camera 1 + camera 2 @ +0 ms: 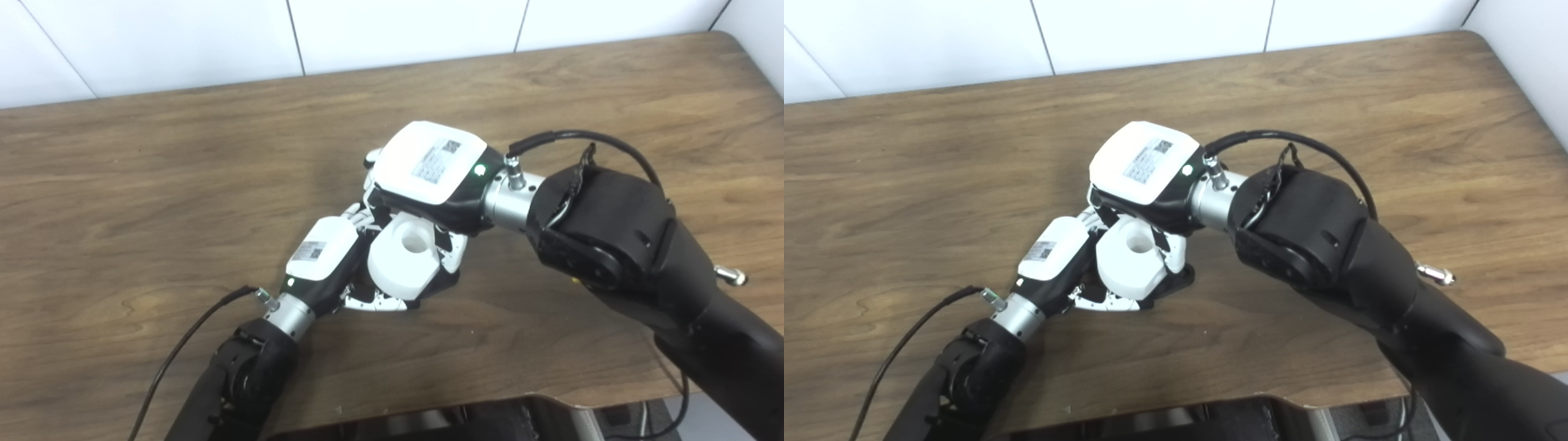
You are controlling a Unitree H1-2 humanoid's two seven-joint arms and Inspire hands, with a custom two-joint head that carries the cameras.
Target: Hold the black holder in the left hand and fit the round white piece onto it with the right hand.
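Note:
The round white piece point(404, 260) with a centre hole sits between my two hands at the table's middle. Beneath it a bit of the black holder point(1179, 278) shows at its lower right edge; most of the holder is hidden. My left hand point(324, 254) comes in from the lower left, its fingers curled under and around the piece's left side, shut on the holder. My right hand point(429, 168) reaches in from the right and sits above, its fingers closed down on the piece's far and right sides.
The wooden table point(153, 184) spreads all around the hands. A white tiled wall point(184, 37) runs behind it. The table's front edge has a cut-out point(490, 404) near my body. Black cables point(184, 343) trail from both wrists.

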